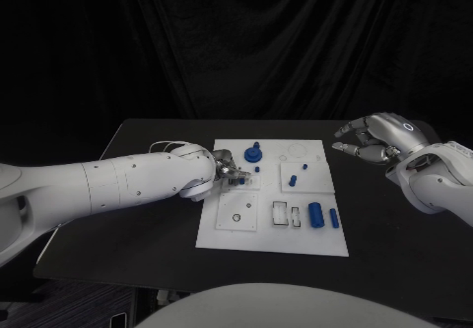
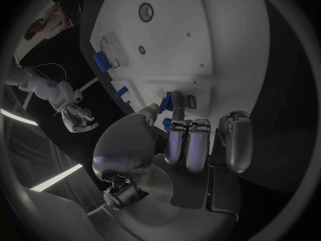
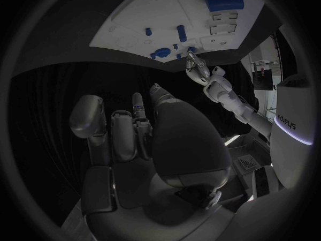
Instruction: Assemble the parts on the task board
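Left hand (image 1: 225,171) fingertips pinch small blue peg (image 2: 166,100) over board (image 1: 227,236); loose pinch risks drop, tilted insertion. Right hand (image 1: 379,139) curled, empty, off board.

Your right hand (image 3: 144,139) is held above the table, fingers curled loosely with nothing in them. Beyond it lies the task board (image 3: 134,24), carrying a large blue cylinder (image 3: 223,0), a smaller blue peg (image 3: 181,32) and a blue knob (image 3: 160,53). Your left hand (image 3: 196,68) hovers over the board beside the knob.
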You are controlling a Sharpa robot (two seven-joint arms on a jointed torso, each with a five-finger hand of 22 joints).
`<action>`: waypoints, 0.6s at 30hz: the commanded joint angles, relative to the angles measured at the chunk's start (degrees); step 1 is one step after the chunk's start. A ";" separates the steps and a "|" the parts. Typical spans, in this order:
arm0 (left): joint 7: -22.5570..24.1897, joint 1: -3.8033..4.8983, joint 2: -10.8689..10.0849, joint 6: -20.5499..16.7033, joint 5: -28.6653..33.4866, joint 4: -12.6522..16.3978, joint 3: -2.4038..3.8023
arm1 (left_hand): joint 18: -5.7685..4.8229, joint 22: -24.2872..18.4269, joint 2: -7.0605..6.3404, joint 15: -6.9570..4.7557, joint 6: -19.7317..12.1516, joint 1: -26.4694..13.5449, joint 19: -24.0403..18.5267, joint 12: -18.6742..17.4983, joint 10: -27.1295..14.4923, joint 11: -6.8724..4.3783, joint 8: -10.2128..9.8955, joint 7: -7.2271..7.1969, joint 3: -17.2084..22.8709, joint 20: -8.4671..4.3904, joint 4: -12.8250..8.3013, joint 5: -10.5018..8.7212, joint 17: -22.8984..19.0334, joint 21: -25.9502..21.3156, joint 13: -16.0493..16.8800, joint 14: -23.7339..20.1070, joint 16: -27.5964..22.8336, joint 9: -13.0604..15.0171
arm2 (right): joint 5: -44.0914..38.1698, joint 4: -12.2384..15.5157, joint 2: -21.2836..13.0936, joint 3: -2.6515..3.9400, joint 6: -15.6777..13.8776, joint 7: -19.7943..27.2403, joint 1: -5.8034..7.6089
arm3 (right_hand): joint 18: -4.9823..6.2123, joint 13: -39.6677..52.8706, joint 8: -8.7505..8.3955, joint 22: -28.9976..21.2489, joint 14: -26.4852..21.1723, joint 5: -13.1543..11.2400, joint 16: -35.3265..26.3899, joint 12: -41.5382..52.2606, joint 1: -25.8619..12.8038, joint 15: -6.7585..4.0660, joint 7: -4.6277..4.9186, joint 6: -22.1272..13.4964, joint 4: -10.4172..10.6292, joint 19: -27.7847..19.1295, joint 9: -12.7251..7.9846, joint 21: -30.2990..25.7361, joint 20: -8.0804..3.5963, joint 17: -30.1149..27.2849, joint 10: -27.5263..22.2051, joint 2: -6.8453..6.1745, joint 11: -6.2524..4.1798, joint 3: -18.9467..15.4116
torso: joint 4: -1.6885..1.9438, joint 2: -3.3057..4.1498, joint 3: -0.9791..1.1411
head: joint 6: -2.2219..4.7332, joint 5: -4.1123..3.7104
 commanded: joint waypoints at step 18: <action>2.32 -0.43 0.03 1.95 0.41 -0.18 -0.17 | 1.08 9.03 3.20 -1.51 -2.60 3.93 0.27 0.21 6.14 -1.52 9.46 -1.49 -3.27 -1.55 2.82 5.88 15.09 -0.70 15.09 6.07 0.16 13.66 | -0.18 0.07 -0.17 0.04 0.33 -1.44 -0.16 | 0.20 3.75 -0.14 7.66 0.60 0.05 -0.25 -0.27 -0.24 0.13 0.01 0.44 0.17 0.32 -0.10 -0.21 -0.06 2.42 -0.15 0.11 0.12 0.10 | -0.01 -0.03 0.01 | -0.01 0.06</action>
